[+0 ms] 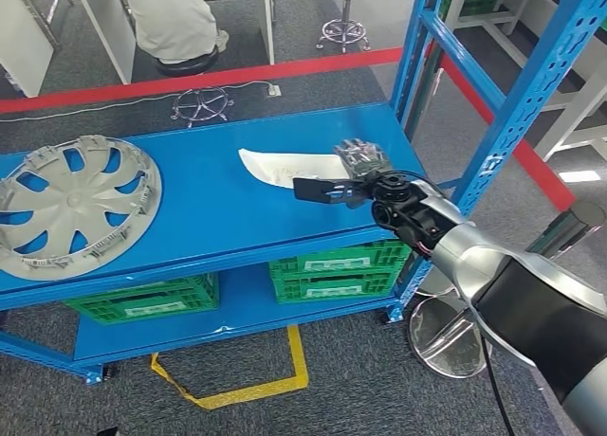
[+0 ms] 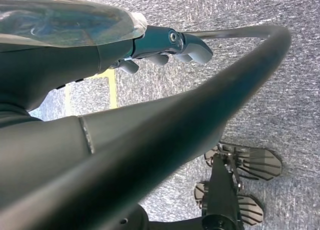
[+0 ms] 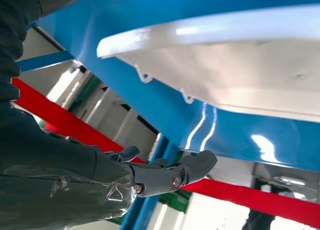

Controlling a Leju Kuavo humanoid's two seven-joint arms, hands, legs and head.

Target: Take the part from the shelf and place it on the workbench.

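From the head view, the long white curved plastic part (image 1: 286, 166) lies on the blue metal shelf (image 1: 200, 208), right of a silver round wheel cover (image 1: 71, 204); the right robot hand (image 1: 337, 185) reaches its near end, fingers apart, gripping nothing. At the left wrist, the left robot hand (image 2: 166, 45) hangs above grey floor, fingers loosely extended, empty. At the right wrist, spread fingers (image 3: 188, 165) hover beside the part's edge.

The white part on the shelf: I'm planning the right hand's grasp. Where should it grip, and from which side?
Probably the white part's near end, from the shelf's right side, where the right hand is: it lies flat, long and thin, tapering leftward.
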